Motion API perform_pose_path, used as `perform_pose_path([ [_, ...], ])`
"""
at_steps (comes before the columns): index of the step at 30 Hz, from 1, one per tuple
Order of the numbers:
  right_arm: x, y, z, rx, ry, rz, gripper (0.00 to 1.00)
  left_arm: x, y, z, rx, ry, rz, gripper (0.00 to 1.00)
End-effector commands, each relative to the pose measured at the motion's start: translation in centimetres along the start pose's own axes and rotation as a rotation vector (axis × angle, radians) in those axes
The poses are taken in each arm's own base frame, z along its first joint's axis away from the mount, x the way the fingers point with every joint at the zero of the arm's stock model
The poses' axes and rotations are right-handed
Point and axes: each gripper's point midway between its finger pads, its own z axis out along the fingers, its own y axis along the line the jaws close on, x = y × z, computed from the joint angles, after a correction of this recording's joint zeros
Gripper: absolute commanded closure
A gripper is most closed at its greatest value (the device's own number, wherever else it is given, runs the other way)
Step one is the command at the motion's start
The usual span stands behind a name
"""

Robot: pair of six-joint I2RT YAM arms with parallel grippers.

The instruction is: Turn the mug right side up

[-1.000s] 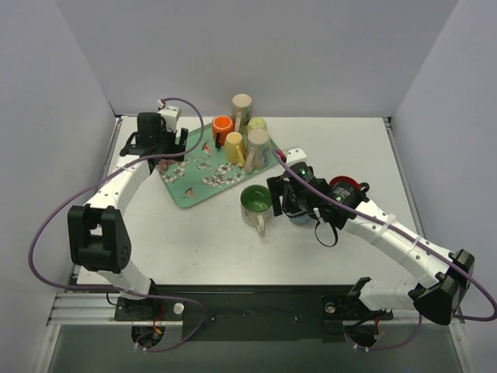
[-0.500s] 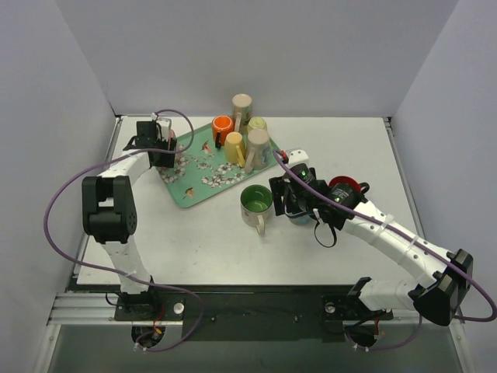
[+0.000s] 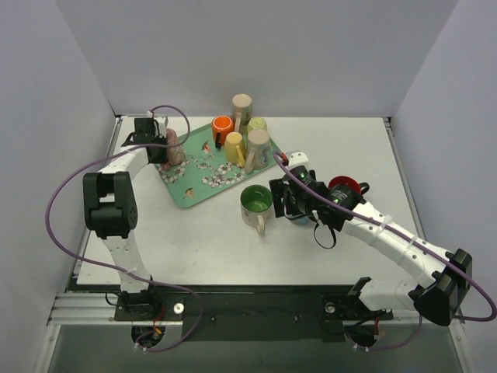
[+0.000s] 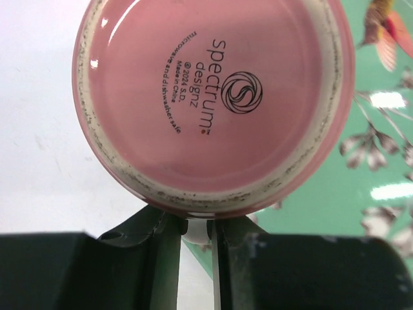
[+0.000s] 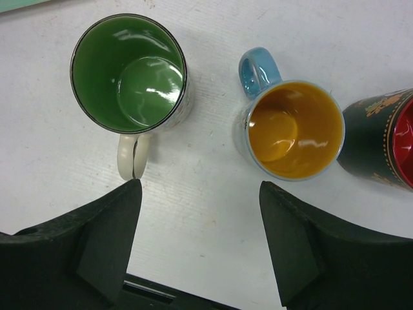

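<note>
The pink mug is still base up, so the flip itself has not begun. It sits at the 9 o'clock corner of the tray, towards 10 o'clock on the worktop, and the left wrist view looks straight onto its stamped underside. Only the grasp looks done. The left jaws are drawn almost together at the mug's 6 o'clock edge in that view, pinching a narrow pale piece that is probably the handle, though you see too little of it to be sure. What remains is to lift, roll the mug over and set it down on its base.

The right jaws stand wide apart with nothing in them, just to the 3 o'clock side of the worktop's middle. They hover over the upright green mug and blue mug.

Compared with a second ago, the left arm has come down, with its jaws now at the pink mug. The left jaws have gone from wide open to nearly closed. The pink mug now shows beside the wrist in the top view, where before the wrist covered it. The right arm and the green and blue mugs have not shifted.
</note>
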Motion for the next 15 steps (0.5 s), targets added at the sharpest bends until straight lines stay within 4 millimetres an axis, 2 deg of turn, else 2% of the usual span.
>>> perform_pose_path([
  [1,-1.5,0.4,-1.6,-0.018,-0.080,0.012,0.31,-5.3,-2.7,-7.6,0.195,-0.126,-0.102,1.00],
  [2,-1.7,0.7,-1.9,-0.028,-0.092,0.008,0.31,-6.5,-3.2,-9.6,0.234,-0.165,-0.112,1.00],
  [3,-2.2,1.1,-2.3,-0.049,-0.120,0.012,0.31,-6.6,-4.4,-10.8,0.307,-0.168,-0.130,1.00],
  [4,-2.6,1.3,-2.7,-0.062,-0.138,0.017,0.31,-7.7,-5.5,-13.3,0.380,-0.208,-0.131,1.00],
  [5,-3.1,1.9,-3.2,-0.098,-0.166,0.029,0.31,-7.8,-6.0,-14.4,0.414,-0.211,-0.149,1.00],
  [6,-3.4,2.3,-3.5,-0.122,-0.179,0.041,0.31,-8.4,-7.0,-16.5,0.484,-0.239,-0.141,1.00],
  [9,-5.1,3.6,-4.7,-0.219,-0.278,0.119,0.31,-8.4,-8.8,-19.8,0.610,-0.228,-0.183,1.00],
  [12,-6.8,5.6,-5.9,-0.359,-0.383,0.218,0.28,-8.1,-11.4,-23.7,0.803,-0.212,-0.203,1.00],
  [13,-8.4,6.3,-6.7,-0.419,-0.467,0.260,0.28,-8.3,-12.2,-24.7,0.864,-0.212,-0.214,1.00],
  [14,-8.9,7.3,-7.3,-0.486,-0.485,0.286,0.27,-8.0,-13.5,-26.8,0.973,-0.207,-0.197,1.00],
  [15,-10.3,8.2,-7.9,-0.546,-0.553,0.313,0.27,-8.4,-14.3,-28.0,1.023,-0.220,-0.196,1.00],
])
